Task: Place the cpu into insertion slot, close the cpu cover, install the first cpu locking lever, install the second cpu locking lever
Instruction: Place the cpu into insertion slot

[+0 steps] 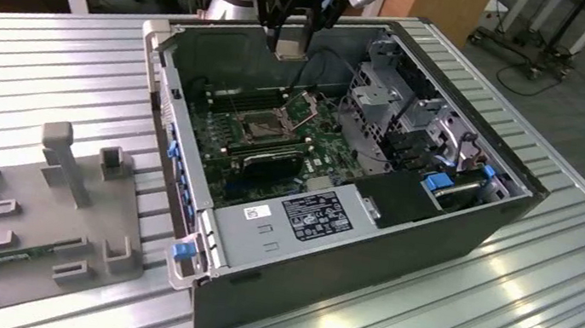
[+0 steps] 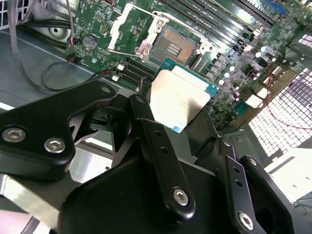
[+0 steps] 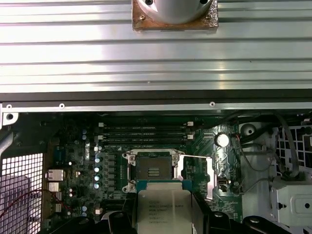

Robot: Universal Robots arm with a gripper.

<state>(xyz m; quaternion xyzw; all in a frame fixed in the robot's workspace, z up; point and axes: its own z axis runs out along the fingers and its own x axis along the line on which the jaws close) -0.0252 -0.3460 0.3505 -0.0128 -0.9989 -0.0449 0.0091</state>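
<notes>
**Claw (image 1: 289, 47) grips cpu (image 2: 178, 100) above the socket (image 3: 153, 170)**

The claw is closed on the cpu's edges and holds it in the air over the motherboard (image 1: 273, 140), inside the open computer case (image 1: 395, 256) on the bench (image 1: 546, 320). The socket is bare, with the cpu cover (image 3: 197, 176) swung open beside it.

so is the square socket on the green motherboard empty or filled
Empty: the socket shows bare contacts; the silvery square cpu is held in the gripper, apart from it.

second wrist view | cpu (image 2: 178, 97) | one edge hidden behind hand (image 2: 176, 119)
</notes>
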